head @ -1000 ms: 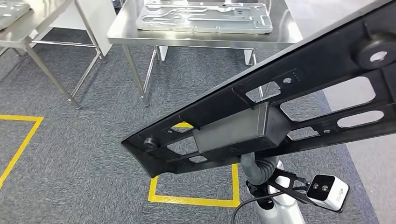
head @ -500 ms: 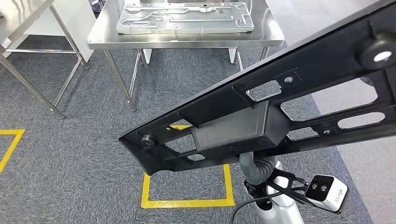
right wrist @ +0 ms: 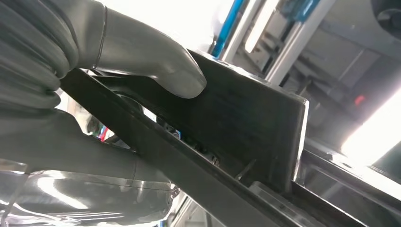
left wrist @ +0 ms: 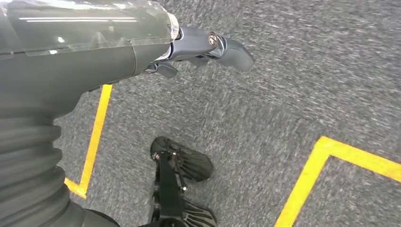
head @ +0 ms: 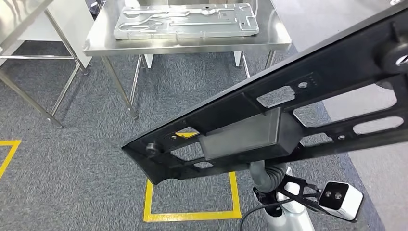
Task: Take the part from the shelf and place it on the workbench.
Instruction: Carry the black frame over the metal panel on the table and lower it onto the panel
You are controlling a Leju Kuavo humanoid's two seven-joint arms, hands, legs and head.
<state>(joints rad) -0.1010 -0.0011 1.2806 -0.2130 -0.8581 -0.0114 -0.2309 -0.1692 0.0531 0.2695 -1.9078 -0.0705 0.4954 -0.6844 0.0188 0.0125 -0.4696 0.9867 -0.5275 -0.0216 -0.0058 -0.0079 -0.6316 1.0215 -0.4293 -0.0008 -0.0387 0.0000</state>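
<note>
While the left hand (left wrist: 208, 47) hangs empty, the right hand (right wrist: 142, 71) grips the black part (head: 269, 125).

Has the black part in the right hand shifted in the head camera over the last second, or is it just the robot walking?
Just the robot moving. The black part sits almost where it did in frame, while the steel table and yellow floor lines slid left, so the camera moved.

Workshop floor and furniture.
Grey carpet (head: 86, 159) marked with yellow tape squares (head: 192, 215); steel-legged tabletop (head: 96, 41) ahead carrying a metal plate (head: 185, 21); second steel table (head: 19, 14) at left.
</note>
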